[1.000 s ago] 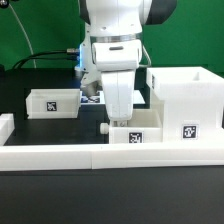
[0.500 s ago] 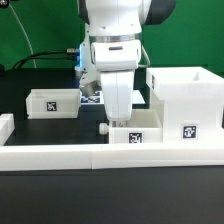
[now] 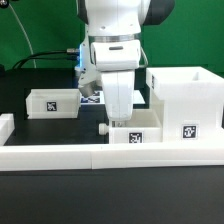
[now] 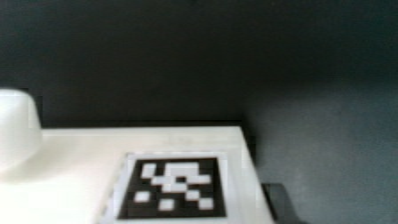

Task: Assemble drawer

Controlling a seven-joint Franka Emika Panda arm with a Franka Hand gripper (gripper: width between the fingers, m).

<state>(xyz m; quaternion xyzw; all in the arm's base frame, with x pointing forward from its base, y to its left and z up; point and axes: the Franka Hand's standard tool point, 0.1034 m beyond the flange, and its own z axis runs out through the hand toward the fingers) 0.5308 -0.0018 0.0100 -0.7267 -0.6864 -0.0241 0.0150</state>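
Observation:
My gripper (image 3: 118,121) hangs straight down over a small open-top drawer box (image 3: 137,135) with a tag on its near face, against the front border block. The gripper's lower end meets the box's top at its left end. A short white stub (image 3: 103,128) shows just left of the box. The wrist view shows the box's tagged white face (image 4: 178,185) close up, a white rounded part (image 4: 15,135) on one side and a dark finger tip (image 4: 276,198) beside the box's edge. The second small box (image 3: 52,101) lies at the exterior view's left. The tall housing (image 3: 186,100) stands at the right.
Long low white border blocks run along the front (image 3: 70,155) and at the left edge (image 3: 5,126). The marker board (image 3: 90,97) lies behind the arm. Dark table (image 4: 214,60) surrounds the parts.

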